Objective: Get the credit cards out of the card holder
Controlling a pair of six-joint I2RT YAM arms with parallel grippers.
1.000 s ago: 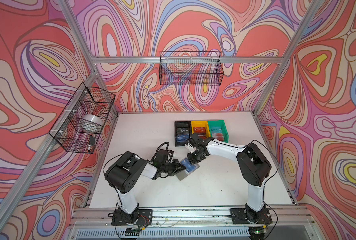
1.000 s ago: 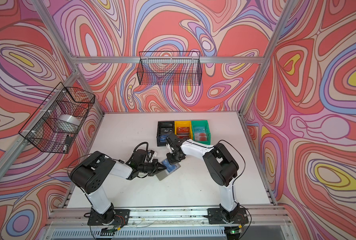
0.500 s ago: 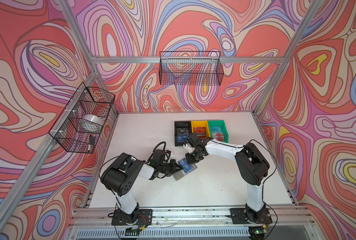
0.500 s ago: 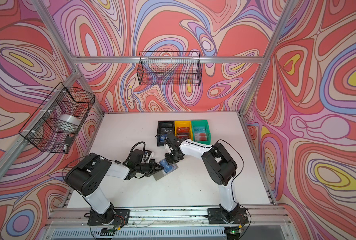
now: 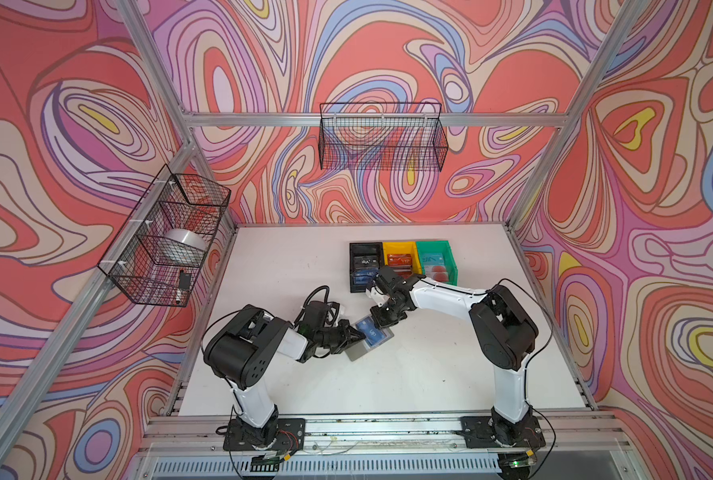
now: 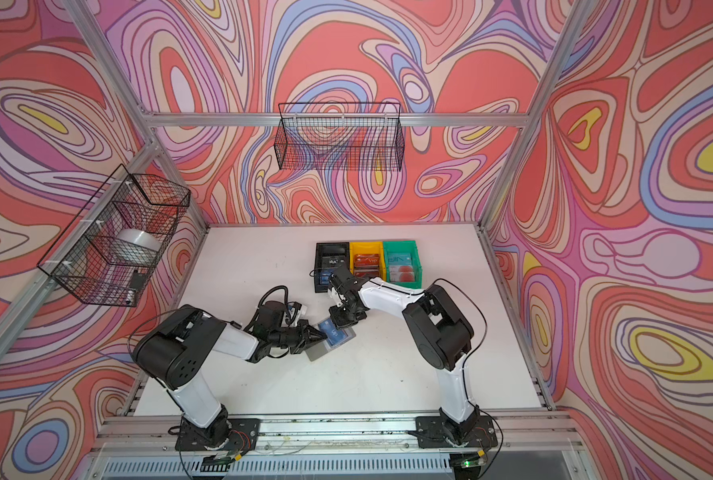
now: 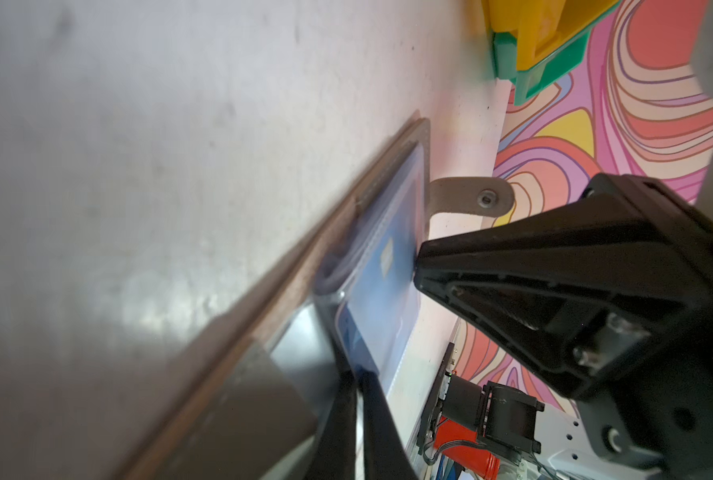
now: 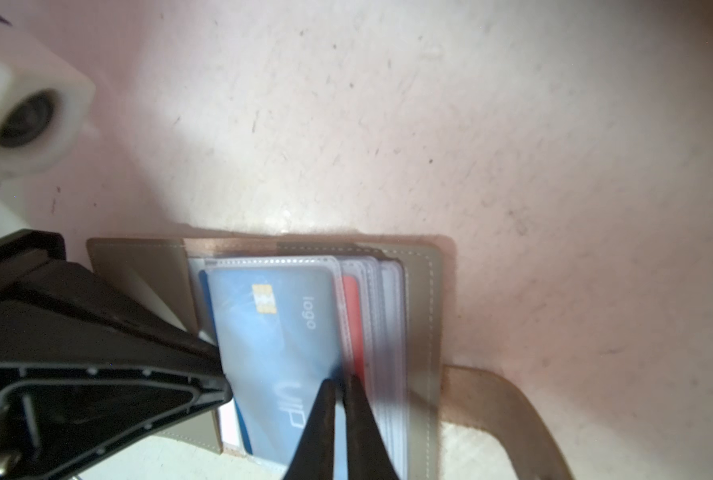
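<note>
Tabletop (image 5: 429,374): left tool (image 7: 355,376), right tool (image 8: 340,384) pinch, nearly closed, blue card (image 8: 280,332) reading "VIP", "logo".

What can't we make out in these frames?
- Whether the right hand pinches the blue card or only its sleeve: right wrist view, blurred, its fingers cover the spot.
- Cards behind it: right wrist view, overlapping sleeves show only the edge of a red card.
- What the left hand pinches: left wrist view, its own fingers hide it.

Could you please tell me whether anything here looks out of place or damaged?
Nothing looks spilled or damaged. The card holder lies open and askew on the table, its clear sleeves fanned with a blue card on top, which suits the task.
</note>
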